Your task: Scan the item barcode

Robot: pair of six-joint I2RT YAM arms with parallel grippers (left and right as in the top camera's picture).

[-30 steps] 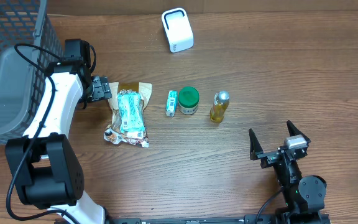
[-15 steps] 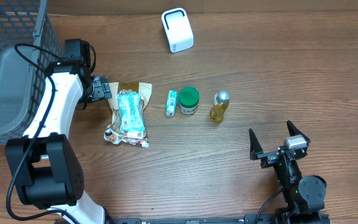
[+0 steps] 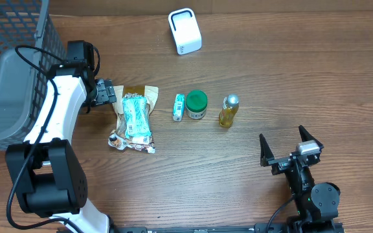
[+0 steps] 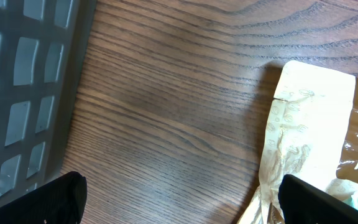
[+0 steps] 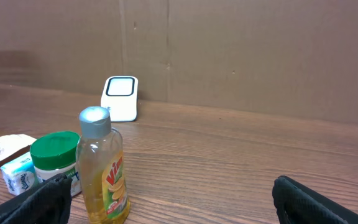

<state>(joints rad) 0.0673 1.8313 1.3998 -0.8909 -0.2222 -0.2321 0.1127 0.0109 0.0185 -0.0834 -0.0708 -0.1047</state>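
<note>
At the left side of the table (image 3: pixel 290 71), our left gripper (image 3: pixel 105 92) has its jaws spread wide and holds nothing. It sits just beside the top left corner of a crinkled snack pouch (image 3: pixel 133 120), the nearest item with a barcode to scan. In the left wrist view one dark fingertip (image 4: pixel 328 200) overlaps the pouch's pale sealed edge; we cannot tell whether they touch. The pouch lies flat on the wood, its length running away from us, with a teal packet lying on top of it.

To the left of this arm stands a grey mesh basket (image 3: pixel 5 65), its wall close to the gripper.

To the right of the pouch, three more items form a short row: a small teal box (image 3: pixel 179 107), touching or just beside a green-lidded jar (image 3: pixel 196 103), then a yellow bottle (image 3: pixel 228 110) with a silver cap, a little apart.

Farther back, well apart from the row, a white scanner (image 3: pixel 184 31) stands alone near the far edge.

Near the front right, our right gripper (image 3: pixel 285 147) is also wide open and empty, well apart from every item and facing the bottle.
</note>
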